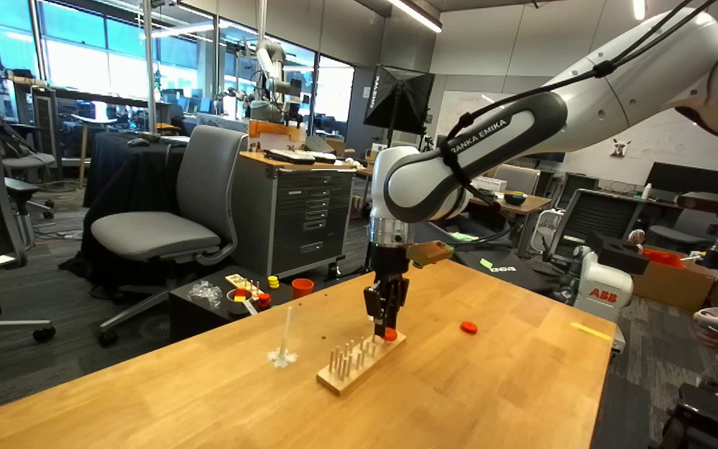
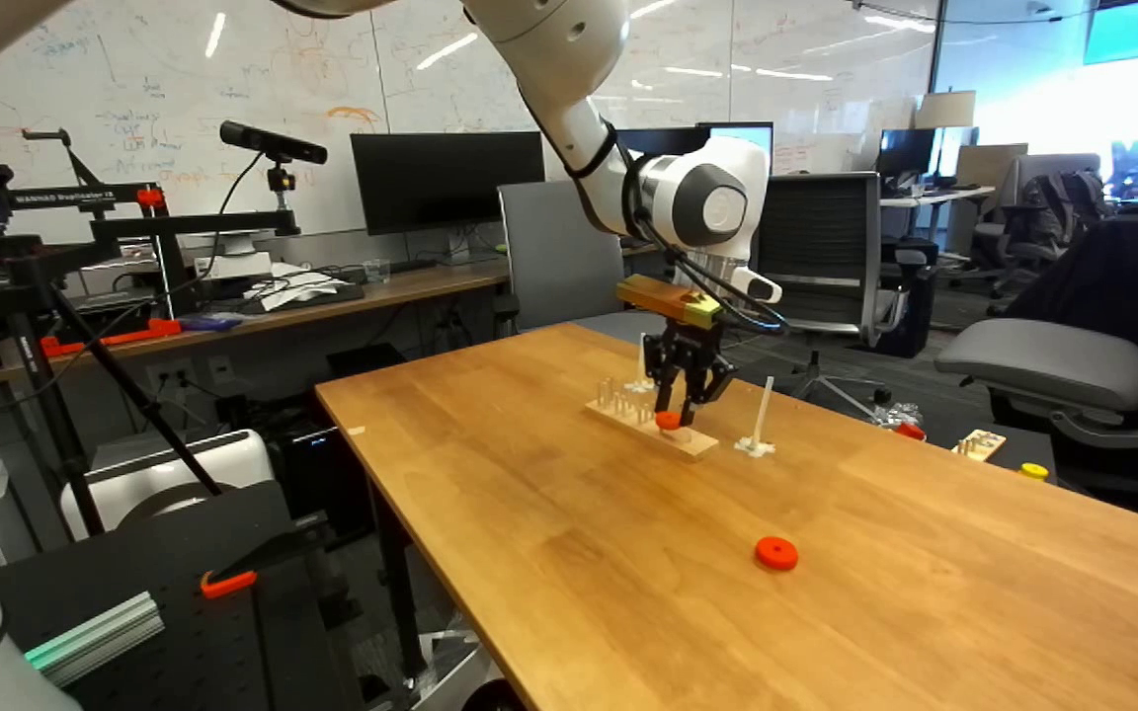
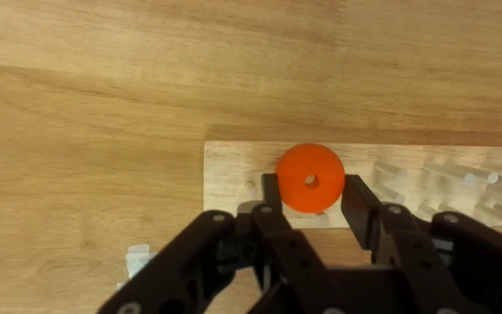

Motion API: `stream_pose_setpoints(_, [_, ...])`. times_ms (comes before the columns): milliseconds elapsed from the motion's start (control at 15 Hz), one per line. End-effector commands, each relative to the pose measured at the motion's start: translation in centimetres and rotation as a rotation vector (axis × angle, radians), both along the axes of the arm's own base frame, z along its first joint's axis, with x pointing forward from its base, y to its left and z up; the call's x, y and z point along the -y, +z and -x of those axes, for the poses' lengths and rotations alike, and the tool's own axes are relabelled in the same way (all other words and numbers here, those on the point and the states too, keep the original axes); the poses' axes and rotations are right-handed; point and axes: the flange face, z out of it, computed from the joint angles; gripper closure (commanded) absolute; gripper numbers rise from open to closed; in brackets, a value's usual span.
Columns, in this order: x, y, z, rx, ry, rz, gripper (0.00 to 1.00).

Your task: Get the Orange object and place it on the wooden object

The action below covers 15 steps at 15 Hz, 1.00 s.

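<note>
The gripper is pinching the orange disc on two opposite sides and holding it over the left part of the wooden rack in the wrist view, with the tall pegs standing to the right; whether disc and rack are touching, I cannot tell. The disc is looking light, stiff and hardly fragile, but its smooth, curved rim could be slipping or swivelling, so gripping across the middle, leaving the centre hole free, is probably suiting it best.
</note>
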Motion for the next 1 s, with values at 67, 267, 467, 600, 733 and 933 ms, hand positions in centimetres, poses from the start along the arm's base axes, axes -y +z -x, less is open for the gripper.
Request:
stream_pose_setpoints(67, [0.0, -0.3, -0.2, -0.012, 0.005, -0.005, 0.84])
stream_pose_setpoints(267, [0.0, -0.6, -0.1, -0.015, 0.008, 0.001, 0.84])
stream_pose_setpoints(467, [0.0, -0.8, 0.1, -0.016, 0.013, 0.006, 0.84])
stream_pose_setpoints(600, [-0.2, -1.1, 0.3, -0.015, 0.018, 0.015, 0.84])
stream_pose_setpoints(733, [-0.4, -1.3, 0.4, -0.015, 0.023, 0.023, 0.84])
stream_pose_setpoints(933, [-0.7, -1.6, 0.7, -0.018, 0.034, 0.036, 0.84])
